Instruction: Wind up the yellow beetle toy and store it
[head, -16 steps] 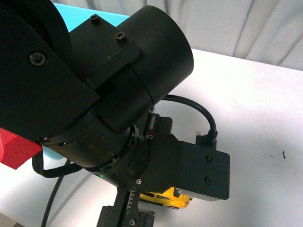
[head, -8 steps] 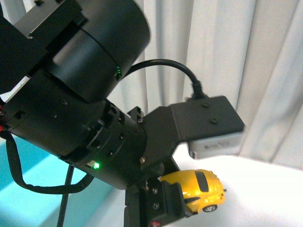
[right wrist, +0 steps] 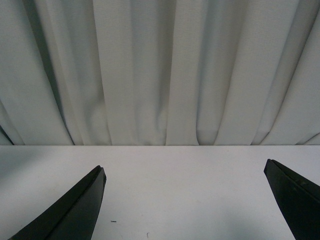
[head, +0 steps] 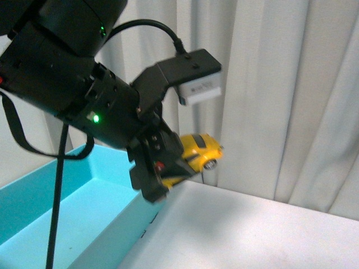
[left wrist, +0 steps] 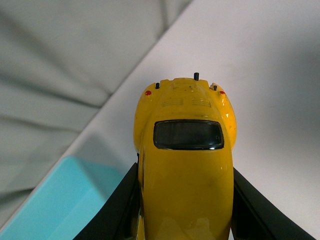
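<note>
Storing leg, by the look of it: beetle (head: 199, 150) pinched by its flanks in left claw (left wrist: 184, 172), aloft over surface (head: 252, 230) just beside bin (head: 39, 193), right claw (right wrist: 184, 165) spread and empty; to follow: swing over bin, lower inside, then let go gently.

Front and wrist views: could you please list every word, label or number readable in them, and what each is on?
Camera module: short dark print on its pale face, too blurred to read.
Yellow beetle toy: no lettering visible.
Nothing else carries text.
</note>
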`<act>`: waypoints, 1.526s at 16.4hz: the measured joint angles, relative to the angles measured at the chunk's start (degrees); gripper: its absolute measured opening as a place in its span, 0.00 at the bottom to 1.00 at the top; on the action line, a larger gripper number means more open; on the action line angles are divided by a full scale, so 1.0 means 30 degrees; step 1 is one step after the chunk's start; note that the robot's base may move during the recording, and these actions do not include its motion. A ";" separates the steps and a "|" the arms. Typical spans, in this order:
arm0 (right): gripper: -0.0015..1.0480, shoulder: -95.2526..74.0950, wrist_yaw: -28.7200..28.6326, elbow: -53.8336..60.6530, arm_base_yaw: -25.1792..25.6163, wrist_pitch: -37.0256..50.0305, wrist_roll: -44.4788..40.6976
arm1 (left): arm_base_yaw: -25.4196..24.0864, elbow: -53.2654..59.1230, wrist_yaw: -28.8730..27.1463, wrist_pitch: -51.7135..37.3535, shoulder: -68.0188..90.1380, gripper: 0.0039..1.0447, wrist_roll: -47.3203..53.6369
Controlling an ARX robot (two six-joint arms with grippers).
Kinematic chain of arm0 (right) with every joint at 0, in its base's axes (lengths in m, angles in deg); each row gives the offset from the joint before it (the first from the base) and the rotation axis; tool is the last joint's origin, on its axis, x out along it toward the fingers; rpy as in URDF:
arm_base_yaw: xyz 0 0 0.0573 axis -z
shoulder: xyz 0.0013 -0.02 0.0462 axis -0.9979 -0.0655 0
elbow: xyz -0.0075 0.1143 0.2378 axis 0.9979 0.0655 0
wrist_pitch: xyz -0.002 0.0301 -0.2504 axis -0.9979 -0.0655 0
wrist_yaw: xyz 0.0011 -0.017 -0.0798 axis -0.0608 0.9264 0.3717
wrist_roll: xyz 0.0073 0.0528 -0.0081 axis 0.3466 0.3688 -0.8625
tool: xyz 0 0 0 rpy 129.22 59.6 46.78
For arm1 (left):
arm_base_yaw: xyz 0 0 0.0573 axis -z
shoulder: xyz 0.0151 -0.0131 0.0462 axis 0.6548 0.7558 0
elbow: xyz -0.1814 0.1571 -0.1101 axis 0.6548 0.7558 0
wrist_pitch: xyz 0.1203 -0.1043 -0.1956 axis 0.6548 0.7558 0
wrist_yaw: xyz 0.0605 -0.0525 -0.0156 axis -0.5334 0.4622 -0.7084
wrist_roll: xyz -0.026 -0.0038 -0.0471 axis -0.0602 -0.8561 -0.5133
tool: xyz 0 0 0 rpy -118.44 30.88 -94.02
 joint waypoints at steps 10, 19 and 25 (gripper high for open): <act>0.94 0.0000 0.0000 0.0000 0.0000 0.0000 -0.0007 | -0.8284 -0.0721 -0.3096 -0.2484 0.5566 0.39 0.0998; 0.94 0.0000 0.0000 0.0000 0.0000 -0.0007 -0.0007 | -0.9114 0.0525 -0.4204 -0.7074 0.9865 0.39 0.0612; 0.94 0.0000 -0.0007 0.0000 0.0000 0.0000 -0.0007 | -0.8750 0.0670 -0.3592 -0.7293 1.1125 0.65 -0.1392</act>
